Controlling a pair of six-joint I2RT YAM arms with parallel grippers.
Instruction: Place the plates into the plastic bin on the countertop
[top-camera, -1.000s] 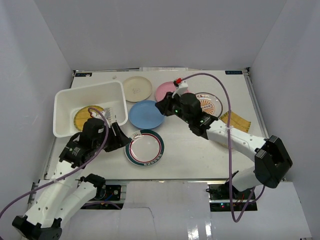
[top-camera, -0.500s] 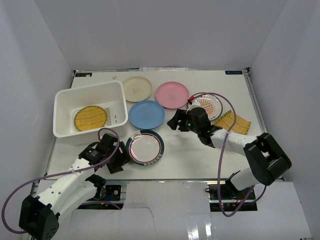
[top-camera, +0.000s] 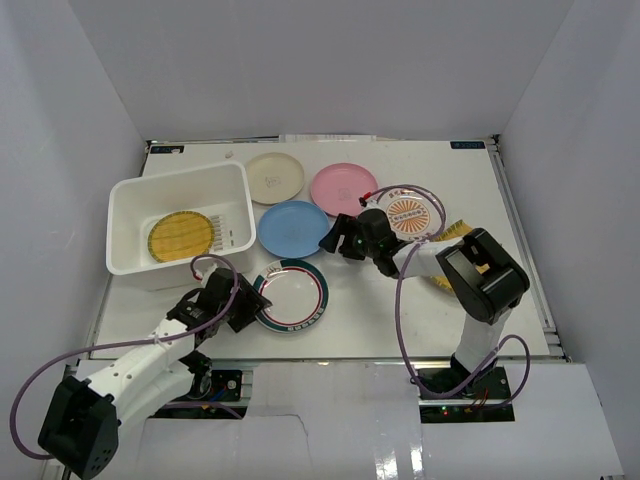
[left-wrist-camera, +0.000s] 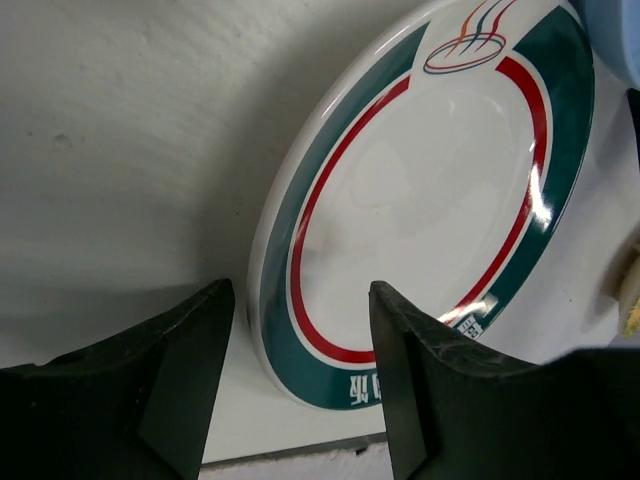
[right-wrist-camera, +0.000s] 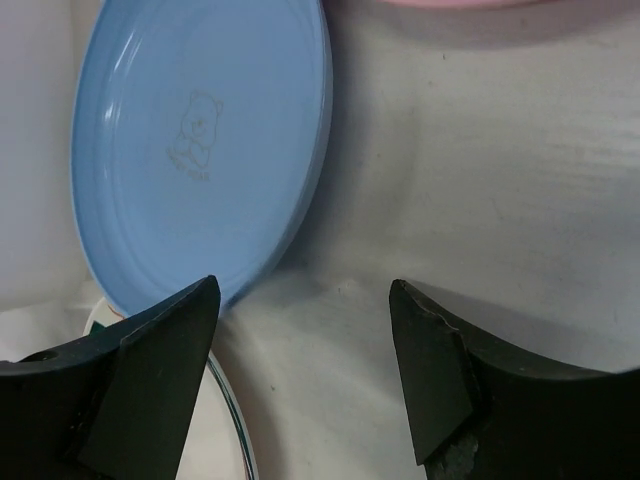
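**Plates spread on the countertop, one in the bin**

One yellow woven plate (top-camera: 180, 237) lies inside the plastic bin (top-camera: 125, 215), at 9 o'clock on the countertop (top-camera: 380, 310). The cream plate (top-camera: 274, 177), pink plate (top-camera: 342, 188) and blue plate (top-camera: 293, 228) sit near 12 o'clock. The left gripper (left-wrist-camera: 300, 310), fingers apart, faces the 9 o'clock edge of the green-and-red-rimmed plate (top-camera: 291, 296). The right gripper (right-wrist-camera: 300, 310), fingers also apart and holding nothing, sits at the blue plate's 4 o'clock edge.
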